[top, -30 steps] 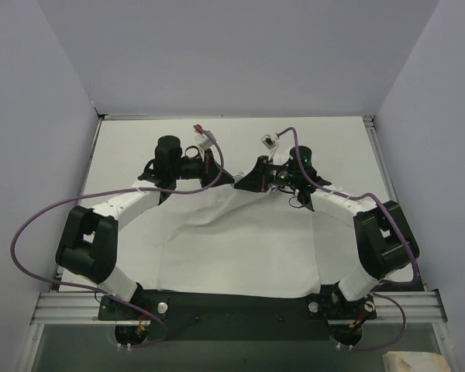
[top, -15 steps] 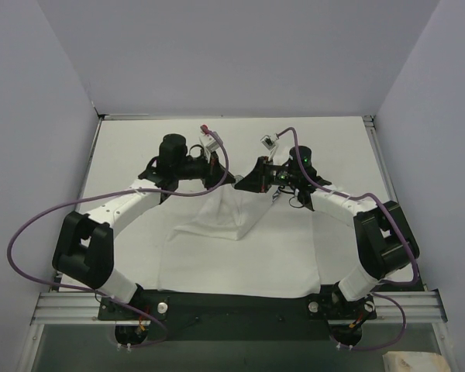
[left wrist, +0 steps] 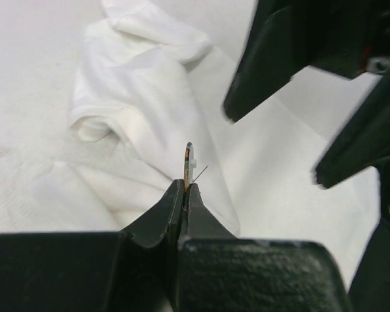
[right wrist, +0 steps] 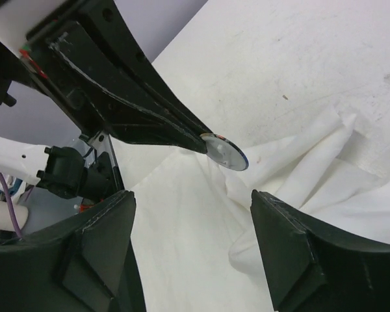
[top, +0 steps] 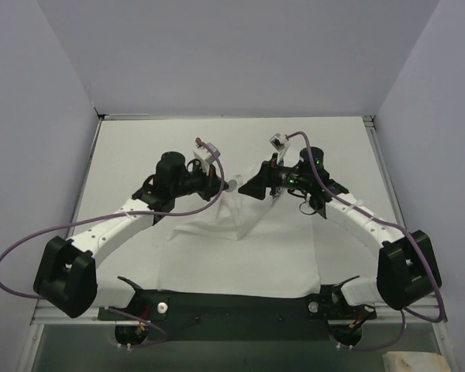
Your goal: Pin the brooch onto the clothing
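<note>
Face of brooch (left wrist: 188, 161) hidden, edge-on in L wrist view; speck fr top

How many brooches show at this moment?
1. The brooch is pinched edge-on at the tips of the left claw, close to the crumpled white T-shirt. The shirt's folds could hide another.

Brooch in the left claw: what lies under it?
Bunched folds of the white T-shirt lie under the brooch, which the left claw pinches edge-on. The folds cover the table there, and the shirt's print is not visible.
</note>
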